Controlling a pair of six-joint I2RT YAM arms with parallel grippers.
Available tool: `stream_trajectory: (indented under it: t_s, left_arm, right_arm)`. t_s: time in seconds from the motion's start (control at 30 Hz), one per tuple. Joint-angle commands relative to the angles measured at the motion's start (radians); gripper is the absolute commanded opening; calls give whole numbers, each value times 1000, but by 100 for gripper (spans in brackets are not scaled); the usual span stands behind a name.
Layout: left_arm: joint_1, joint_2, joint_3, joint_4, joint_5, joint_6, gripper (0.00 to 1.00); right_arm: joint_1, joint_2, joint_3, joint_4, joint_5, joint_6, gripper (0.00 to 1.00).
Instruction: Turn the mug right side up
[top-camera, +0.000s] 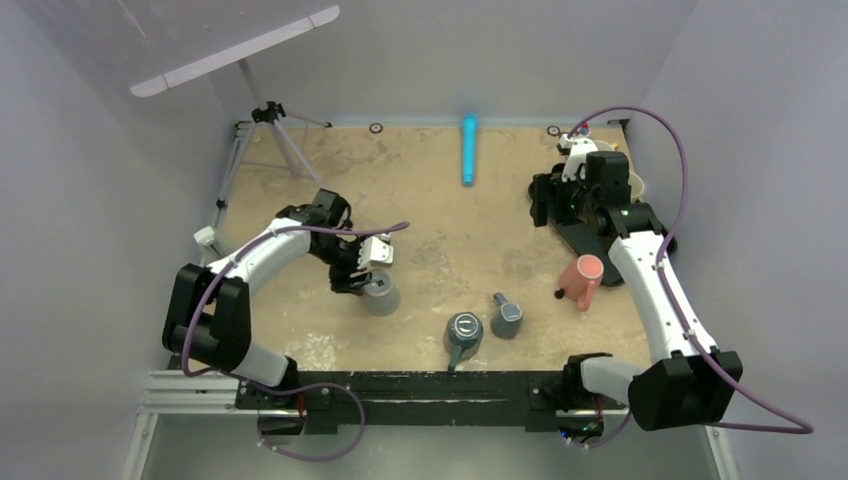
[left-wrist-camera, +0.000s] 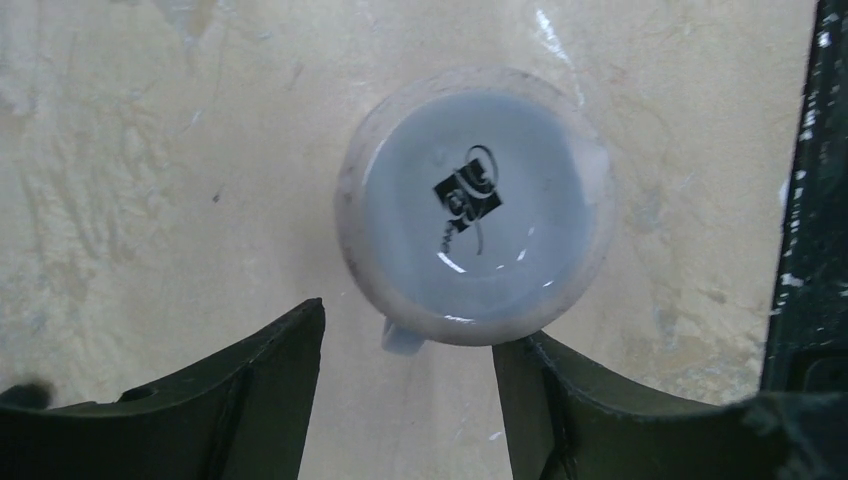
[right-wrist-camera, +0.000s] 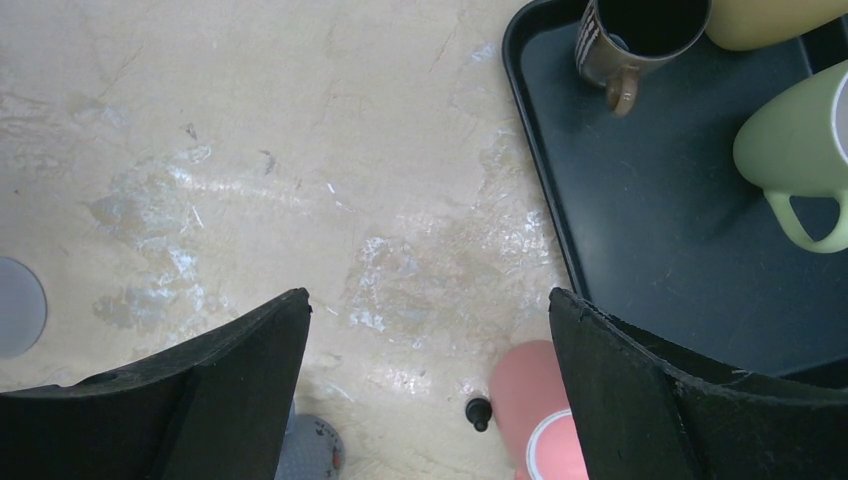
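Mug (left-wrist-camera: 478, 235) sits upside down on desk (left-wrist-camera: 150, 170), base up, just ahead of my left claw (left-wrist-camera: 412, 335), which is spread wide and not touching. Risk: glossy round wall slips, or a finger hits the handle (left-wrist-camera: 402, 338) and shoves it. My right claw (right-wrist-camera: 428, 305) is apart too, far off.

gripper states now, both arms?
Left gripper: open, holding nothing, above the upside-down grey mug.
Right gripper: open, empty.

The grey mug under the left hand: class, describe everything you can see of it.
The grey mug looks like glossy ceramic. It stands upside down on the tan table, its round base facing up and bearing a black logo. Its small handle points toward the open left hand above it. Nothing visibly grips it.
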Motion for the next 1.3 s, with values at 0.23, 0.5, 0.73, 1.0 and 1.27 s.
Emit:
stream_trajectory:
  t_s: [0.23, 0.5, 0.73, 1.0, 1.27]
  left_arm:
    - [-122, -180, -175, 295, -54, -582, 60]
    - [-174, -251, -264, 388, -196, -796, 53]
    - [-178, -244, -281, 306, -248, -635, 46]
    - [-178, -162, -258, 355, -131, -606, 48]
    - [-177, -111, -226, 354, -88, -655, 1]
  right_arm:
    - [3, -2, 5, 31, -22, 17, 92]
    - [3, 0, 15, 40, -33, 45, 92]
    - [3, -13, 11, 32, -37, 53, 91]
    - [3, -28, 6, 34, -41, 61, 92]
    - [3, -54, -5, 16, -19, 56, 91]
